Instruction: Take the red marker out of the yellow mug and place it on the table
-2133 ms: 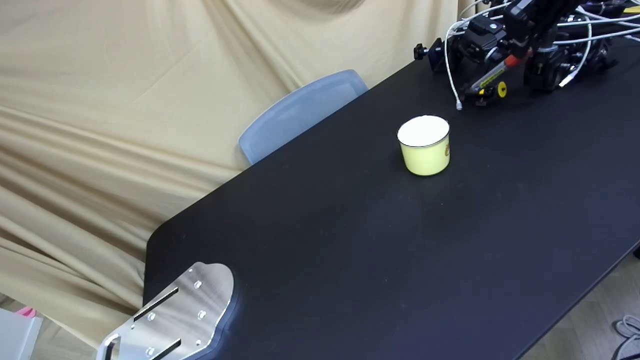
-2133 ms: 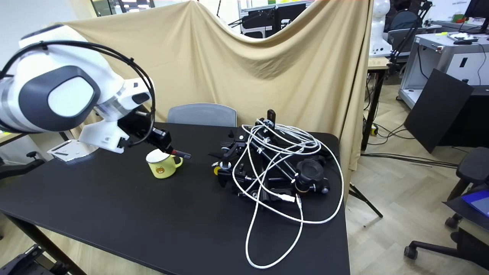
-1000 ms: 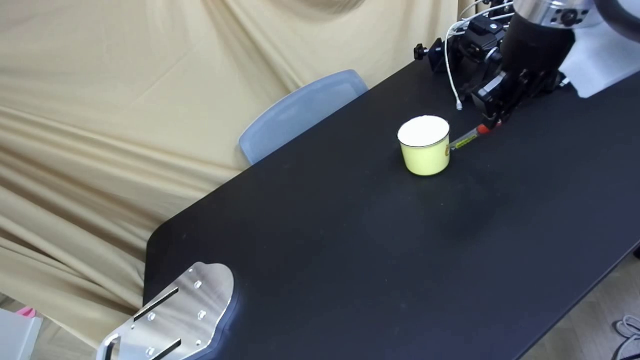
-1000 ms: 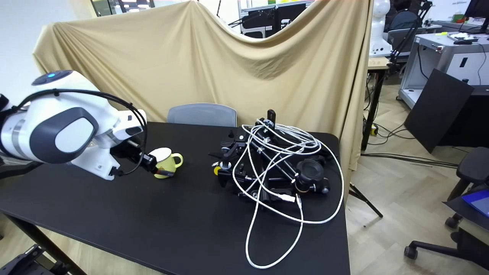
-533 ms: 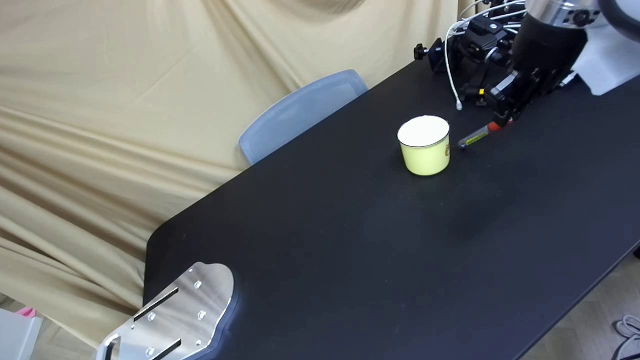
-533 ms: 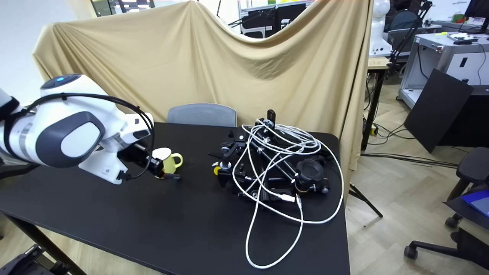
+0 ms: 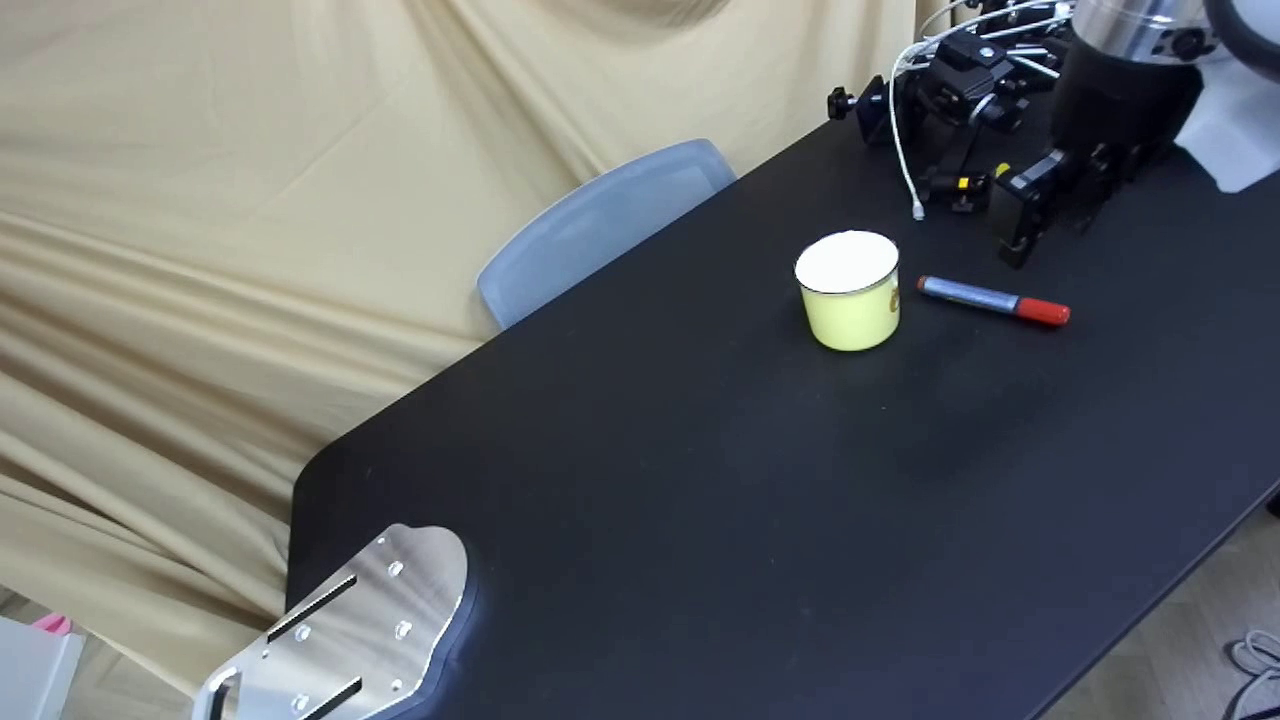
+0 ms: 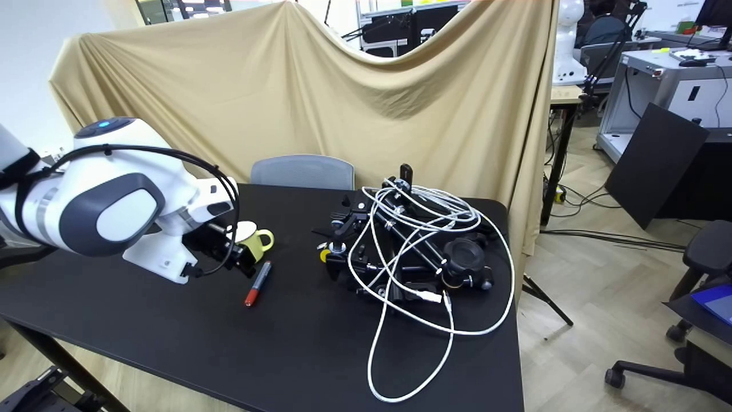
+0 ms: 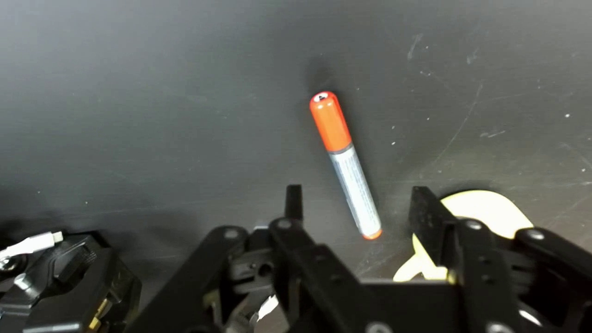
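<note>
- Hand (image 9: 359,203): fingers (image 9: 293,201) parted, a clear gap between the tips; in the wrist view, tips stand at 6 and 4 o'clock.
- Arm (image 8: 117,217): enters an exterior view from 9 o'clock; hand end slopes down toward 4 o'clock.
- Wrist collar (image 7: 1140,30): metallic, at 2 o'clock in an exterior view; hand inclined toward 7 o'clock.
- Indicator light (image 8: 103,123): blue.

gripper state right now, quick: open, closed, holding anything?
Gripper: open, holding nothing; the red marker lies loose on the table.
</note>
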You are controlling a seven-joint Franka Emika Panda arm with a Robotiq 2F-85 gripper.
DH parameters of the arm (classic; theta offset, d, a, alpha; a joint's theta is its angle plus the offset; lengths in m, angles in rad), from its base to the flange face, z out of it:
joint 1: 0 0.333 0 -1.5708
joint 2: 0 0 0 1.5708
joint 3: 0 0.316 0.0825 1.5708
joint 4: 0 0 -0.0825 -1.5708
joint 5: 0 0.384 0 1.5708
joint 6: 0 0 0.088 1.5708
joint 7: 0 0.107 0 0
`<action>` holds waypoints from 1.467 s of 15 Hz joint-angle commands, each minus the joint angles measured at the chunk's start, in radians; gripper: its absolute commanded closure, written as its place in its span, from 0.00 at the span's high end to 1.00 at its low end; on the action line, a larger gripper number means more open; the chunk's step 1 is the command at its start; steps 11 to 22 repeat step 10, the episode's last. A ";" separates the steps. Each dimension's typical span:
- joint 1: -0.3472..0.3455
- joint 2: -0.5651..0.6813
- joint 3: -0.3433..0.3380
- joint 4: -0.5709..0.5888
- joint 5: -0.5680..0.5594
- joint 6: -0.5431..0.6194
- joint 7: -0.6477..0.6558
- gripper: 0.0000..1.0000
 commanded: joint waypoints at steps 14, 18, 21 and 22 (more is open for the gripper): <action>0.001 -0.169 -0.035 0.000 0.044 -0.344 0.014 1.00; 0.001 -0.169 -0.035 0.000 0.044 -0.344 0.014 1.00; 0.001 -0.169 -0.035 0.000 0.044 -0.344 0.014 1.00; 0.001 -0.169 -0.035 0.000 0.044 -0.344 0.014 1.00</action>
